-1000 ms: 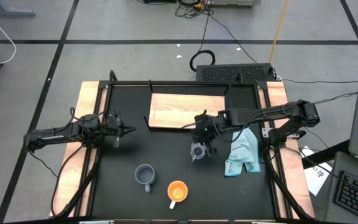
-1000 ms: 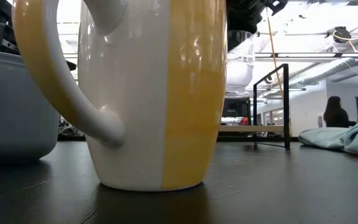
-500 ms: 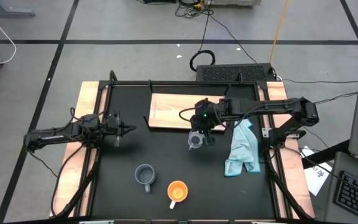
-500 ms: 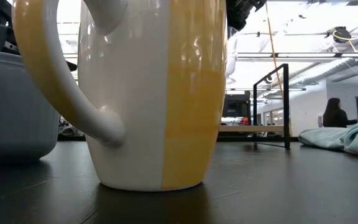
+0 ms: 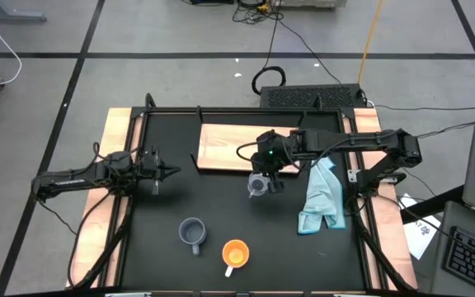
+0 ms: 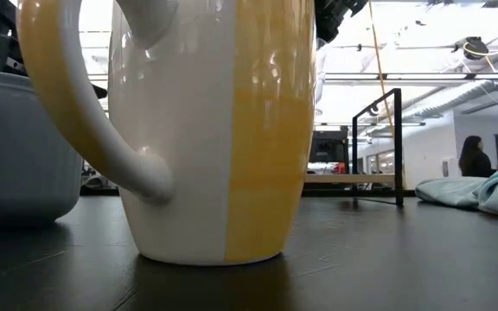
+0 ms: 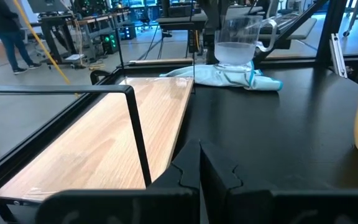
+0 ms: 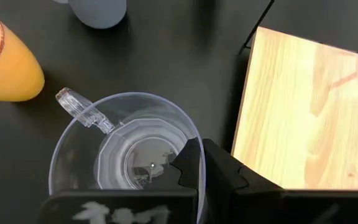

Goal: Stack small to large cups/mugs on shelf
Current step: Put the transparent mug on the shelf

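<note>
Right gripper [image 5: 260,180] near table centre, just off the near edge of the wood board [image 5: 229,147], fingers pressed onto the rim of the clear glass cup [image 5: 256,186], pinching its wall. From the right wrist camera: glass cup [image 8: 126,152] seen from above, clear handle pointing toward the orange mug [image 8: 5,62], one dark finger inside the rim; board [image 8: 306,112] just beside the cup; whether the cup touches the tabletop cannot be told. Board raised as a shelf at about 12 o'clock above the black table [image 5: 180,206], held by its black frame. Blue-grey mug [image 5: 192,233] at about 7 o'clock from the glass cup, near the front of the table, upright. Orange mug [image 5: 235,253] just beside it at roughly 4 o'clock, white handle toward the front edge; the two apart, both well apart from the board. Light-blue cloth [image 5: 323,200] crumpled at 3 o'clock of the glass cup. Left gripper [image 5: 165,172] parked at 9 o'clock, over the table's left side, fingers pressed together, empty. In the low camera: orange mug [image 6: 206,130] filling the foreground, blue-grey mug [image 6: 15,147] beside it, a person [image 6: 474,157] far off in the room.
</note>
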